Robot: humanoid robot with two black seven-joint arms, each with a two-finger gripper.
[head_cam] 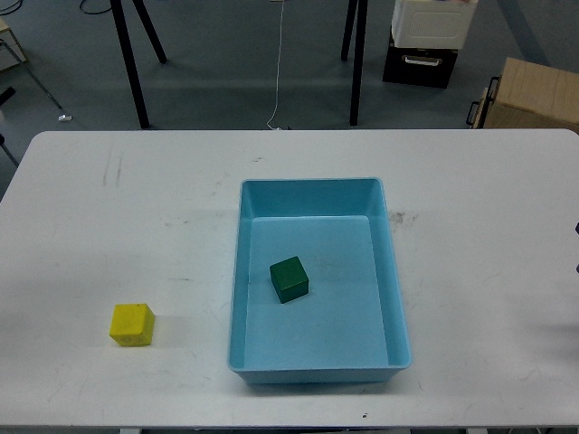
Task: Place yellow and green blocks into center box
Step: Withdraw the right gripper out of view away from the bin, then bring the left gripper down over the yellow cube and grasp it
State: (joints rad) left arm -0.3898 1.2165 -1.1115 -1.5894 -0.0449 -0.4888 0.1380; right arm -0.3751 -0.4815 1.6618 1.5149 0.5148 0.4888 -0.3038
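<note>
A light blue box (395, 298) stands in the middle of the white table (127, 217). A dark green block (289, 278) lies inside it, left of the box's centre. A yellow block (132, 325) sits on the table to the left of the box, near the front edge. Only the tips of my grippers show in the head view, at the left and right edges.
Beyond the table's far edge are black stand legs (131, 54), a white and black case (425, 41) and a cardboard box (529, 95) on the floor.
</note>
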